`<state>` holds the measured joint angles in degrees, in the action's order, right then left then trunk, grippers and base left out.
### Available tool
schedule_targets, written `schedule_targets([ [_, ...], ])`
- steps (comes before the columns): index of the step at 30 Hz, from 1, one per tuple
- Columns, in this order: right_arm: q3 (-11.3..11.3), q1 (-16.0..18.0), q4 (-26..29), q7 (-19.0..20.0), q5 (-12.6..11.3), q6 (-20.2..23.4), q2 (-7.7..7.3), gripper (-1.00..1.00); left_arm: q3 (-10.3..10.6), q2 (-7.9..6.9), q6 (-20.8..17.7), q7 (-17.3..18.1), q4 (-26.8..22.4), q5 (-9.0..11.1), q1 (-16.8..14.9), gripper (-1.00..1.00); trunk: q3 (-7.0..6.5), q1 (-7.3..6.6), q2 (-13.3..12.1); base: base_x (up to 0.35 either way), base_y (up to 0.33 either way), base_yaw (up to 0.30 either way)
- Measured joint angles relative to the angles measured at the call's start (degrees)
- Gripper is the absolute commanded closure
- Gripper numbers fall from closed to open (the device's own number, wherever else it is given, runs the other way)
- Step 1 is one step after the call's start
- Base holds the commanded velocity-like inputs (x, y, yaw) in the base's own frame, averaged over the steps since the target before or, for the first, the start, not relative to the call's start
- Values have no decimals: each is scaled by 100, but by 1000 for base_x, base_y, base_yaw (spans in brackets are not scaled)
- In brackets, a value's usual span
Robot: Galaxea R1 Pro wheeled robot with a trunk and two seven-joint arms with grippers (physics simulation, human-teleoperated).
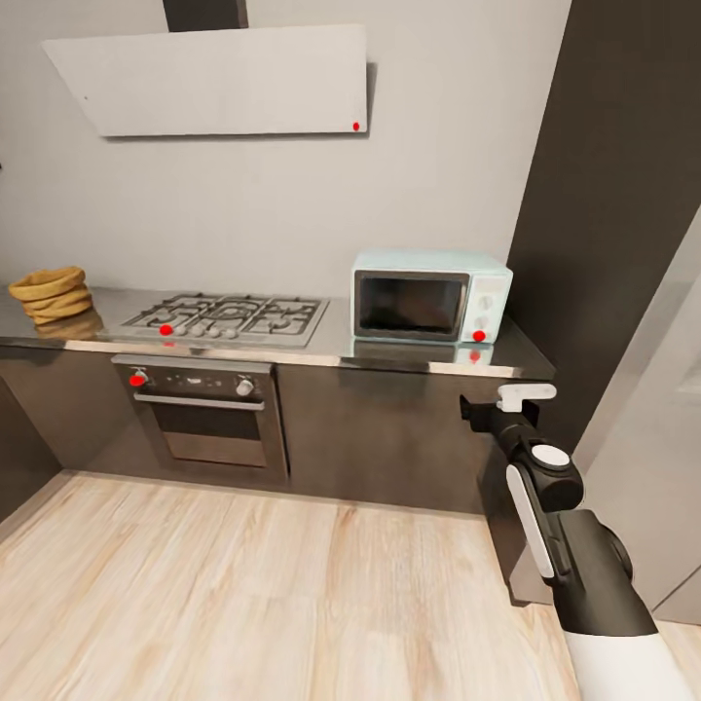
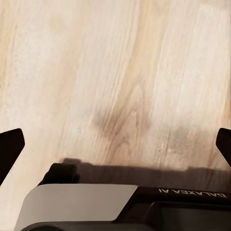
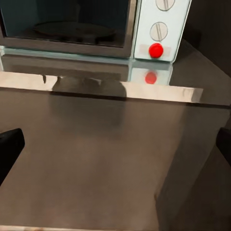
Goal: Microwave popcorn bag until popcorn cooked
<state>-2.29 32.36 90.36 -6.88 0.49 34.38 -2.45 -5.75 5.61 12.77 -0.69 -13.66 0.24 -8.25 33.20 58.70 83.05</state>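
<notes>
The golden-brown popcorn bag (image 1: pixel 51 292) sits at the far left end of the grey countertop (image 1: pixel 331 352); the popcorn is hidden from view. At the right end stands the mint-blue microwave (image 1: pixel 428 297), its turntable dimly visible through the dark glass. My right gripper (image 1: pixel 471 414) hangs open in front of the dark cabinet, just below the counter edge under the microwave. In the right wrist view the microwave (image 3: pixel 163 29) is close ahead, with a fingertip (image 3: pixel 9 147) at the picture's edge. My left gripper (image 2: pixel 115 144) is open over the wood floor.
A gas hob (image 1: pixel 229 316) with black grates lies between bag and microwave, with a steel oven (image 1: pixel 204 409) below it. A white hood (image 1: pixel 214 78) hangs above. A tall dark cabinet (image 1: pixel 623 195) closes the right side. Pale plank floor (image 1: pixel 243 594) spreads in front.
</notes>
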Motion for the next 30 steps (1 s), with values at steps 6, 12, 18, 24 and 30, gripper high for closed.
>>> schedule_targets([
  [6,275,-199,27,4,4,11,-40,-100,-42,-11,6,0,0,49,2,-100,0,-1,0,339,0,0],
  [12,523,-208,36,44,0,11,-46,-100,-45,-7,6,0,0,51,2,-100,0,-1,0,347,0,0],
  [18,506,-214,45,47,0,25,-26,-100,-47,-13,6,0,0,55,2,-100,0,-1,0,347,0,0],
  [24,493,-229,39,43,5,104,9,-100,-23,-11,6,2,0,29,2,-100,0,0,0,284,0,0],
  [30,472,150,21,38,1,448,-4,-100,3,6,6,7,0,1,9,-100,0,3,0,23,0,0],
])
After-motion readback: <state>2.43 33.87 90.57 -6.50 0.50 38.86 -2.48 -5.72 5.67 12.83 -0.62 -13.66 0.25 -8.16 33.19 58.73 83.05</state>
